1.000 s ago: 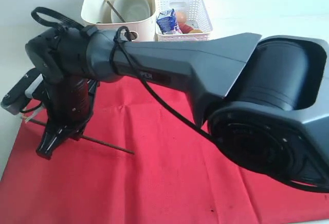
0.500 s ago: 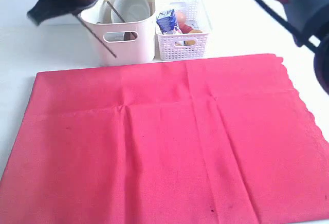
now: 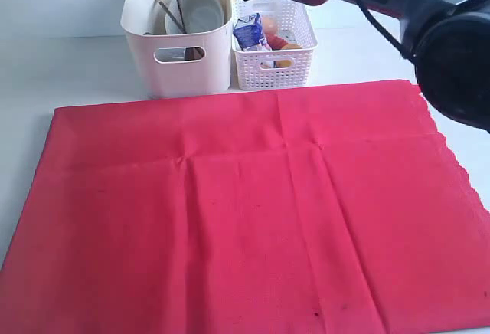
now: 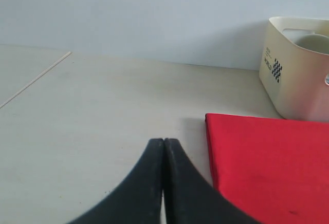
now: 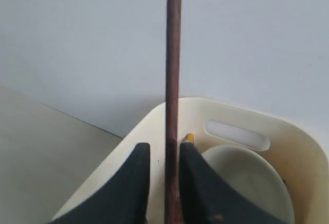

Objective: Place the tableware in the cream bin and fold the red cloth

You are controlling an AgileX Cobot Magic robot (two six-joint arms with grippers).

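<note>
The red cloth (image 3: 245, 211) lies spread flat over the table, its back left corner showing in the left wrist view (image 4: 267, 162). Behind it stands the cream bin (image 3: 180, 70), holding a pale bowl (image 3: 200, 8) and a dark chopstick (image 3: 170, 14). My right arm reaches across the top of the exterior view to above the bin. A second chopstick (image 5: 173, 80) hangs upright between the parted fingers of my right gripper (image 5: 163, 146), with a gap on one side, its lower end inside the bin (image 5: 303, 147). My left gripper (image 4: 164, 141) is shut and empty over the bare table beside the cloth.
A white lattice basket (image 3: 272, 66) with a blue milk carton (image 3: 248, 31) and other food stands right of the bin. The cloth's scalloped edge (image 3: 452, 158) runs along the right side. Pale tabletop (image 4: 92, 111) lies left of the cloth.
My right arm rose from the cloth's left part to above the bin, carrying the chopstick. Its jaws have since parted around the chopstick. The left gripper stayed shut.
</note>
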